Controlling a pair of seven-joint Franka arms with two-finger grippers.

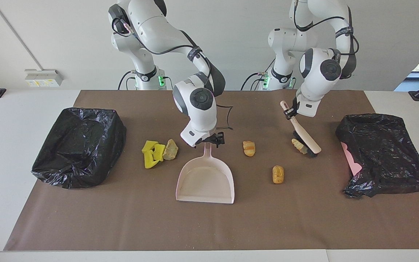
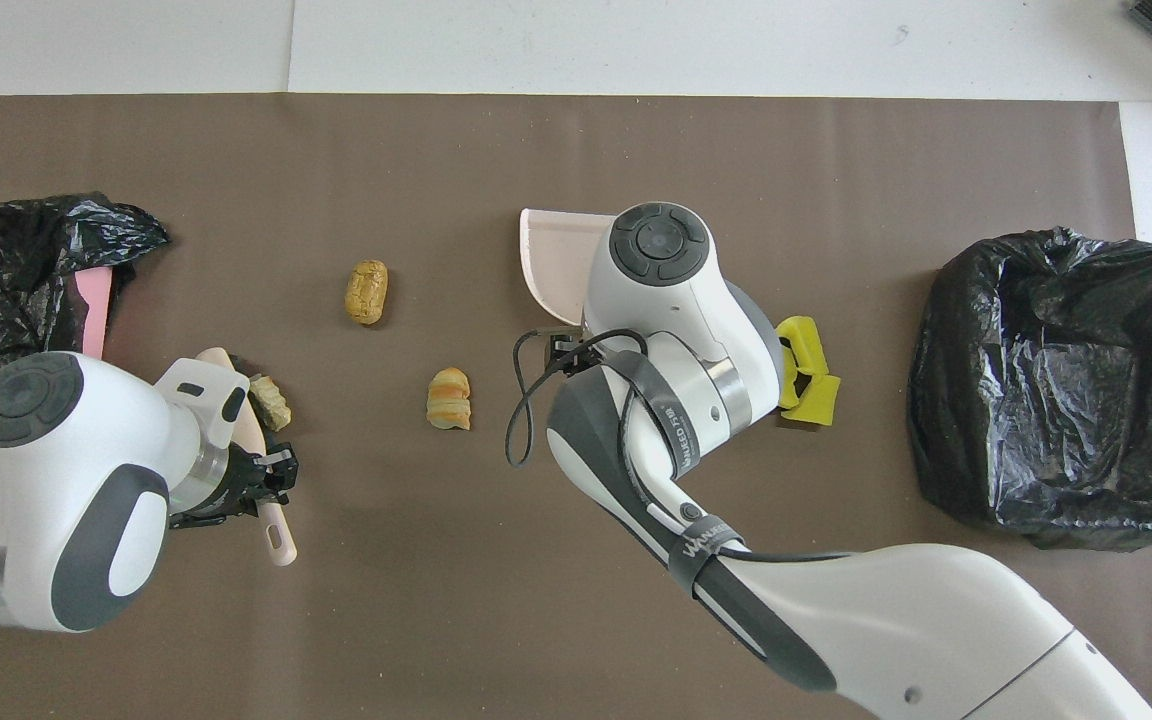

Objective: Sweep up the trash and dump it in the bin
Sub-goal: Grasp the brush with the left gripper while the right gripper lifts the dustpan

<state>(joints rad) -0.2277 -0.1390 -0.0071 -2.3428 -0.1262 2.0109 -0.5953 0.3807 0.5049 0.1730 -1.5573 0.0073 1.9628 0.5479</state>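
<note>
My right gripper [image 1: 209, 140] is open over the handle of a pink dustpan [image 1: 206, 182] that lies flat on the brown mat, its mouth away from the robots. In the overhead view my right gripper [image 2: 561, 345] and arm cover most of the dustpan [image 2: 551, 250]. My left gripper [image 1: 289, 111] is shut on the handle of a cream brush [image 1: 305, 134], tilted with its bristles down against a pale beige chunk [image 1: 298, 145]. Two bread-like pieces [image 1: 248, 148] [image 1: 278, 174] lie between dustpan and brush. Yellow foam wedges [image 1: 150, 153] and a beige chunk [image 1: 170, 150] lie beside the dustpan handle.
A bin lined with a black bag [image 1: 80, 145] stands at the right arm's end of the mat. Another black-bagged bin [image 1: 384, 153] stands at the left arm's end, with a pink sheet [image 1: 353, 162] at its edge.
</note>
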